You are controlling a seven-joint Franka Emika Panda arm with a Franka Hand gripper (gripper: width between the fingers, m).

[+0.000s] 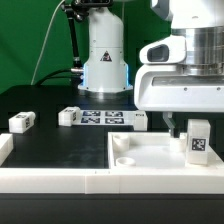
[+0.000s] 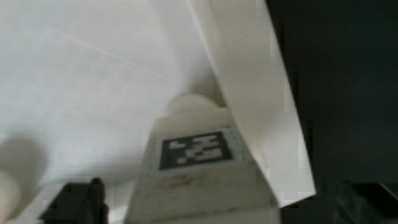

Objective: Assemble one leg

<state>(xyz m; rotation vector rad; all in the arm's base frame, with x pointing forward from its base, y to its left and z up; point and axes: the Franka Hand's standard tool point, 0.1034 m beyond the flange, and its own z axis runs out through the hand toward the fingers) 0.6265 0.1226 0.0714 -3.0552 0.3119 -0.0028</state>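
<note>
Leg [image 1: 197,141] upright on white panel [image 1: 140,150], lower right of exterior frame. Gripper [image 1: 186,128] straddles it, open, not clamped. My call: keep it vertical, centre over a corner socket, twist down gently, no side load.

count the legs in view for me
4 legs: one by the exterior view's left edge, one at the marker board's left end, one at its right end, one upright on the panel. The arm may hide more.

Four legs [image 1: 22,121], one panel [image 1: 160,153]
</note>
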